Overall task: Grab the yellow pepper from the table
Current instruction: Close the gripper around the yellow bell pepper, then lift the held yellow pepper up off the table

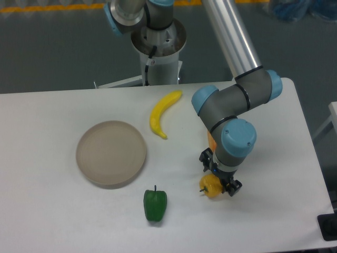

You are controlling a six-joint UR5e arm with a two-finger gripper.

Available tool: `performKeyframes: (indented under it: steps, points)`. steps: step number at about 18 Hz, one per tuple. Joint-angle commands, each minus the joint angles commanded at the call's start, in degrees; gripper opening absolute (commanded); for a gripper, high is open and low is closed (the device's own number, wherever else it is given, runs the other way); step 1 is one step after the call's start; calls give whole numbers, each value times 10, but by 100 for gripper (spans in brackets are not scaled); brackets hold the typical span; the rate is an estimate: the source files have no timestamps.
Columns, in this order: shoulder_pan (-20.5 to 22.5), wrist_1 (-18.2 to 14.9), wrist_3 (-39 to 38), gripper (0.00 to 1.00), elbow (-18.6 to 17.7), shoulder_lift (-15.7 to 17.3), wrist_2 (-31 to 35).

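Note:
The yellow pepper [211, 187] lies on the white table [52, 211] at the front right, its dark stem pointing left. My gripper [219, 175] hangs straight over it, covering only its right rear part. One black finger stands at the pepper's upper left and the other at its lower right, so the jaws are open and straddle it. I cannot tell whether the fingers touch the pepper.
A green pepper [155, 204] stands to the front left of the yellow one. A round beige plate [111, 153] sits at mid-left, and a banana [162, 112] lies behind. An orange wedge piece [210, 139] shows just behind my wrist, mostly hidden.

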Motion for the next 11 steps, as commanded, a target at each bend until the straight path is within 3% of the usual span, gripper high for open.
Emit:
performKeyframes:
  steps: [1,4,9,11]
  points:
    - [0,0,-4,42,1,-1,-1]
    - [1,-3,-4,42,4,7,-3]
    - [15,-11,-2,43,9,47,0]
    - [30,-45,4,42,24,56,0]
